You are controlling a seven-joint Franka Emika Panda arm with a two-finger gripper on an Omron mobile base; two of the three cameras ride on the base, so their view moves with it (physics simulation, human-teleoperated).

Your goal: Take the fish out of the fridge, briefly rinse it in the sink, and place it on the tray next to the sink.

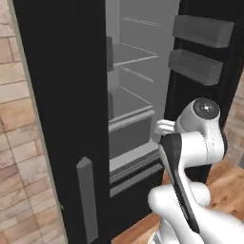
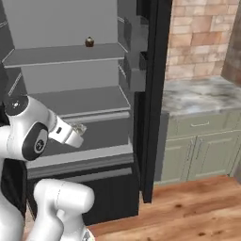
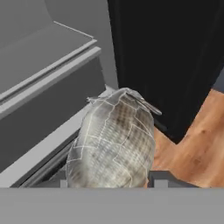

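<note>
The fridge is standing open in the left base view, its black door with the grey bar handle filling the nine o'clock side, grey shelves and a drawer showing inside. Door bins are hanging on the other door up at one o'clock.

The white arm is reaching in from eight o'clock, and the hand is sitting just in front of the drawer face in the right base view. It is carrying the fish. In the hand view the silvery, scaled body is filling the middle, pointing up toward twelve o'clock, its tapered end lying over the drawer's front ledge. One dark fingertip is peeking out at five o'clock, right against the fish's side. So the hand is closing on the fish, fingers pressed at its flanks.

In the right base view the fish is showing as a small pale glint at the hand's tip, at the fridge's lower level, below the middle shelf. A small brown item is sitting on the upper shelf at twelve o'clock; too small to say what it is.

Over at three o'clock, a marbled countertop is running along above pale green cabinets, brick wall behind, wooden floor below.
</note>
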